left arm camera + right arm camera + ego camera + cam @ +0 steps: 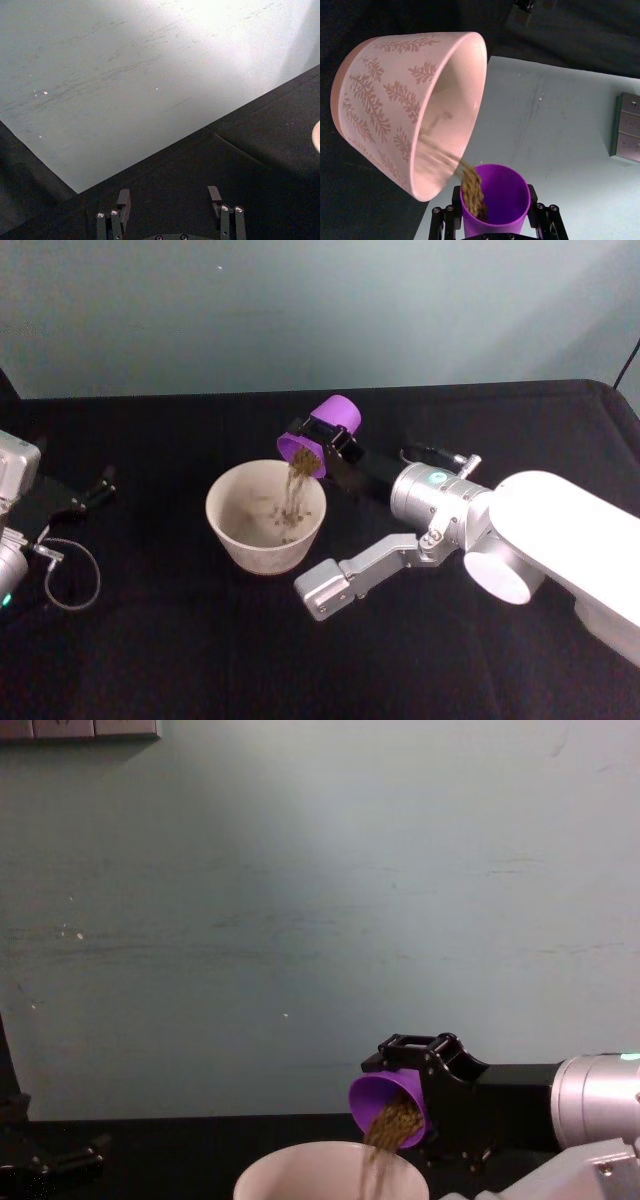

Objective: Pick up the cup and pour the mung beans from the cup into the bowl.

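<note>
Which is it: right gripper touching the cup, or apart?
Touching: the right wrist view shows the right gripper with its fingers pressed against both sides of the cup.

White right arm (560,540), black claw (322,438)

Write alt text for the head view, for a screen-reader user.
The right gripper holds the purple cup tipped over the pale bowl, and mung beans stream from the cup into the bowl. The bowl stands mid-table on the black table. The left gripper lies idle at the left edge.
</note>
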### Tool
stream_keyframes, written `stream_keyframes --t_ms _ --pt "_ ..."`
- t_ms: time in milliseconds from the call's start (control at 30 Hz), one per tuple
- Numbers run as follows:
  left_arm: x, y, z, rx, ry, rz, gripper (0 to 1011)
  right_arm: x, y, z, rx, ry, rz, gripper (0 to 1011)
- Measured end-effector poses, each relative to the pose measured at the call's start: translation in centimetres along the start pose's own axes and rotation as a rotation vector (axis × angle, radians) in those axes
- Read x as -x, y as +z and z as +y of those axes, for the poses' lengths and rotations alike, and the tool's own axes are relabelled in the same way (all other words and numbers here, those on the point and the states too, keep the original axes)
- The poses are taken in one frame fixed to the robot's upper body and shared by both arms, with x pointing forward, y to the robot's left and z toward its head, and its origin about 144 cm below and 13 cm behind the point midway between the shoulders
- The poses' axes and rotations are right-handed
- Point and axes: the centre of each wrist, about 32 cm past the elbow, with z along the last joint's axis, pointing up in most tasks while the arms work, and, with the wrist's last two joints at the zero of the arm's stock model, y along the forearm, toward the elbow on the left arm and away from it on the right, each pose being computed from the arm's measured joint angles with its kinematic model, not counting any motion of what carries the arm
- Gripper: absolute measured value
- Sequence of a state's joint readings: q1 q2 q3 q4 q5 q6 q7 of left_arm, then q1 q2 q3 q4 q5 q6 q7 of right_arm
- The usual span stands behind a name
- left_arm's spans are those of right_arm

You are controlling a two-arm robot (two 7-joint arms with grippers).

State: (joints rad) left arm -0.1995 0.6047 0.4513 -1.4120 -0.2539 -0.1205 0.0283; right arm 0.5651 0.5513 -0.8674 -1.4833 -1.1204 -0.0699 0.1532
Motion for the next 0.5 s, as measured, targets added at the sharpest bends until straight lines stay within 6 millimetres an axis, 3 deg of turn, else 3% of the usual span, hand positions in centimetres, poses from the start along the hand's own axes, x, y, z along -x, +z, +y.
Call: stream_keyframes --t_ms 500 --pt "0.00 0.00 0.00 0.000 0.000 0.000 1000 0.16 0.47 0.12 0.003 -0.002 -0.046 739"
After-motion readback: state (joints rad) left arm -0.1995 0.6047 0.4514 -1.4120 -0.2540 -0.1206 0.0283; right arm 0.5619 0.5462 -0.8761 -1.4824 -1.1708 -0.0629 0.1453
